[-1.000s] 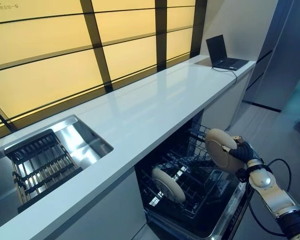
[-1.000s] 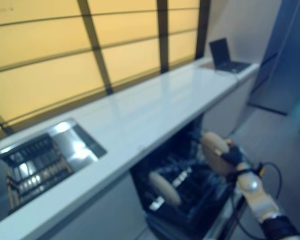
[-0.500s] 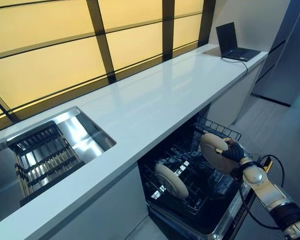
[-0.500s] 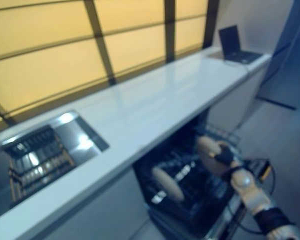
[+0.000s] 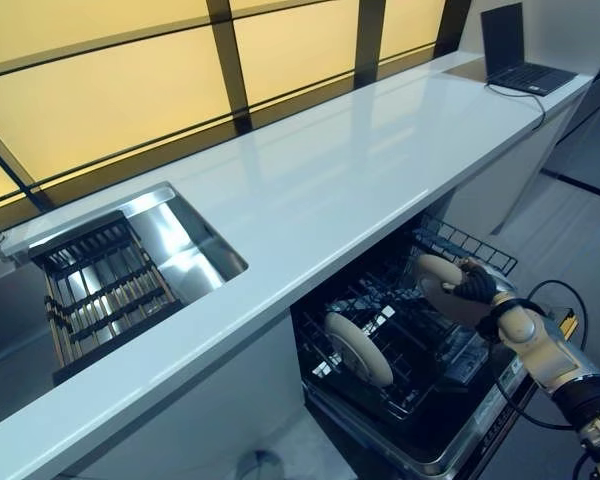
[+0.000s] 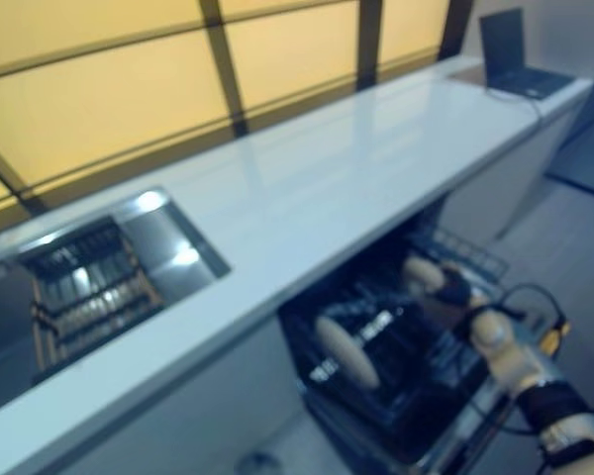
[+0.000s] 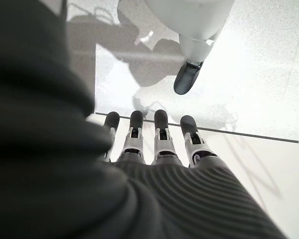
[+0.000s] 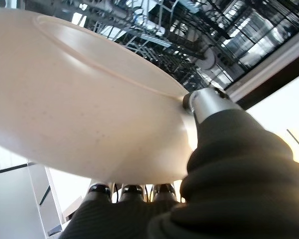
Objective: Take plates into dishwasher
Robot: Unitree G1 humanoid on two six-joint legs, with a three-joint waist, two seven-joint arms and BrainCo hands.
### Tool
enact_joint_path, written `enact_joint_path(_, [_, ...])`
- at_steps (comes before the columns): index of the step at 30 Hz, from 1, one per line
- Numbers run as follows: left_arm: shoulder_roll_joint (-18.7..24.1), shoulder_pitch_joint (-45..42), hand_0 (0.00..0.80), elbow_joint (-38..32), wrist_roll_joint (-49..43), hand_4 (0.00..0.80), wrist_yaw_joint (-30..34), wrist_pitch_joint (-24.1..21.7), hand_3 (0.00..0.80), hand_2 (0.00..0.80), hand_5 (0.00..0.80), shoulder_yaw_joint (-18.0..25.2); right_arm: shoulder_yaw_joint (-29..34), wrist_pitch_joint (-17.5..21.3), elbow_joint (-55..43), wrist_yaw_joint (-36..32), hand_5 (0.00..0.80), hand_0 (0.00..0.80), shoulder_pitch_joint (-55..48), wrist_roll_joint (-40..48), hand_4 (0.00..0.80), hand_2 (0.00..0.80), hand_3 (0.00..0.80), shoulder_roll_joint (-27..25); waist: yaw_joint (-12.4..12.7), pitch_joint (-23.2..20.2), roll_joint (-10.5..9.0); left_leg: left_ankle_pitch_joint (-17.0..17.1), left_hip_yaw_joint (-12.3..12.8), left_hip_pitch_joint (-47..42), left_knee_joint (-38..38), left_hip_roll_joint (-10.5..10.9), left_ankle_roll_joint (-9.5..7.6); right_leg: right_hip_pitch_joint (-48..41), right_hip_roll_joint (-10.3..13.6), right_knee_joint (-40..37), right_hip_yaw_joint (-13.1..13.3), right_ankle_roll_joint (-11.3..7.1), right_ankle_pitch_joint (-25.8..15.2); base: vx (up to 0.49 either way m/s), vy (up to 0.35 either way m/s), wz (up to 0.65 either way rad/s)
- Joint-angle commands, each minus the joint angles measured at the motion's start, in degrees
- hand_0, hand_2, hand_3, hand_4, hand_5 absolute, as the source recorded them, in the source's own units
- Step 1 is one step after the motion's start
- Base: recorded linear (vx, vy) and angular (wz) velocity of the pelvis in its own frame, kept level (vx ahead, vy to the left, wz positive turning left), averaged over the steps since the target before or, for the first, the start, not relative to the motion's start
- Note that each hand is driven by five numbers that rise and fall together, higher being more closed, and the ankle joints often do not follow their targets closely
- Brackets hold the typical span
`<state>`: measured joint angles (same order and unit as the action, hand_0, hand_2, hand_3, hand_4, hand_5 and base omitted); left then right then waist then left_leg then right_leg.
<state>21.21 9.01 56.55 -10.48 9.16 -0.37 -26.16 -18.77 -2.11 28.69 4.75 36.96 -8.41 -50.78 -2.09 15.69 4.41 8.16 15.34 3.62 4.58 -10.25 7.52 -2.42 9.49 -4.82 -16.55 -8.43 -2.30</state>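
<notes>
Plate (image 5: 438, 283) pinched in right hand (image 5: 477, 287) fingers over dishwasher rack (image 5: 420, 350), second plate (image 5: 359, 348) standing nearby, left hand (image 7: 154, 149) fingers released.

- A long white counter (image 5: 310, 190) runs beside the amber-lit wall panels (image 5: 130, 90); its top is glossy.
- A laptop (image 5: 520, 55) sits open at the counter's far end, screen up, well apart from the sink.
- A steel sink (image 5: 130, 270) is sunk into the counter at the near end, and a dark slatted rack (image 5: 100, 285) lies in the sink.
- Below the counter's front edge, between sink and laptop, the dishwasher's wire rack (image 5: 400, 350) is pulled out.
- One cream plate (image 5: 358, 348) stands on edge in that wire rack, nearer the sink side.
</notes>
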Motion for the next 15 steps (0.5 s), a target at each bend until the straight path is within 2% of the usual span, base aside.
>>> enact_joint_path(1, [2.1, 3.5, 0.0, -0.2, -0.1, 0.0, 0.0, -0.9, 0.0, 0.0, 0.0, -3.0, -1.5, 0.4, 1.7, 2.1, 0.8, 0.8, 9.7, -0.1, 0.8, 0.8, 0.8, -4.0, 1.6, 1.6, -1.51, -1.3, -2.0, 4.3, -0.2, 2.7, -1.98, 4.7, -1.8, 10.1, 1.0, 3.47, 5.6, -0.001, -0.042, 0.04])
enact_joint_path(7, [1.9, 3.9, 0.0, -0.3, 2.2, 0.0, -0.9, -1.6, 0.0, 0.0, 0.0, -3.2, -1.9, 0.3, 4.5, 2.9, 0.8, 0.8, 12.6, 0.1, 0.8, 0.8, 0.8, -5.3, 2.4, 3.9, -0.68, -0.4, -2.7, 6.1, -0.8, 1.7, -1.52, 6.9, -1.7, 14.1, -0.2, 4.56, 7.8, -0.006, -0.047, 0.08])
enact_joint_path(15, [2.0, 4.0, 0.0, -0.9, 3.4, 0.0, -2.0, -2.9, 0.0, 0.0, 0.0, -3.5, -1.5, -1.7, 4.9, 3.7, 0.8, 0.8, 15.1, -0.2, 0.8, 0.8, 0.8, -6.3, 2.8, 7.1, 1.08, 1.3, -3.4, 8.7, -0.9, 0.7, -0.93, 10.2, -1.9, 18.8, -0.7, 5.87, 10.6, -0.007, -0.01, 0.01])
